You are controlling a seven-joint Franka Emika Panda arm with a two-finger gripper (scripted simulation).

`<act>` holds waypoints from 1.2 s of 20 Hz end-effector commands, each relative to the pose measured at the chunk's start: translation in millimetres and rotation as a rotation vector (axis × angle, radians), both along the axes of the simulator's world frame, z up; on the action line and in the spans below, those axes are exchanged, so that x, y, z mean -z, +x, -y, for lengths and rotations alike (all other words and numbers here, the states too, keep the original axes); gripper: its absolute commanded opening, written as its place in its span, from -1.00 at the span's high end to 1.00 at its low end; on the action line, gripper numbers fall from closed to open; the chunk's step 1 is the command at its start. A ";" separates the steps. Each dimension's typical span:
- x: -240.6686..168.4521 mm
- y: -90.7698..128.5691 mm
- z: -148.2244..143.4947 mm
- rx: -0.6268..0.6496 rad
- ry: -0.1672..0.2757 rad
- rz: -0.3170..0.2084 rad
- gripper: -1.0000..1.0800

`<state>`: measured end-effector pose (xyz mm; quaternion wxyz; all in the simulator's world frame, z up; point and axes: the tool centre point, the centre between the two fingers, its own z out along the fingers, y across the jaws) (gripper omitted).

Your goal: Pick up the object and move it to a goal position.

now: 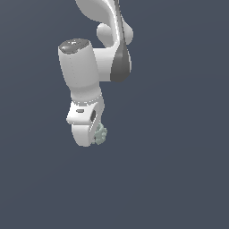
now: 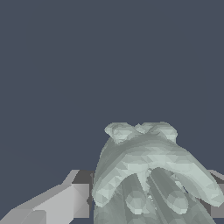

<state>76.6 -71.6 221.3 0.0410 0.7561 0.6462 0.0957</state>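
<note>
Arm: the white Panda arm [image 1: 89,67] comes down from the top centre of the exterior view, its wrist bent towards the lower left of centre
Gripper: the white gripper [image 1: 96,134] sits just below and left of the frame's centre, seen side-on, so the fingertips are mostly hidden by its own body
Claw state: pinching the object; in the wrist view a pale finger [image 2: 61,203] shows at the lower left, touching the clump's side, and a sliver of the other finger at the lower right edge
Object: the pale grey-green knobbly object [image 1: 101,133] pokes out at the gripper's lower right side in the exterior view; in the wrist view it fills the lower right quarter [image 2: 148,175], lumpy, with rounded lobes
Surroundings: plain dark blue-grey background [image 1: 179,156] all around in both views
</note>
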 end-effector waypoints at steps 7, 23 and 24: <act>-69.4 8.9 48.1 -0.088 0.021 0.084 1.00; -186.8 22.7 133.5 -0.234 0.061 0.226 1.00; -191.3 23.3 137.1 -0.240 0.063 0.231 1.00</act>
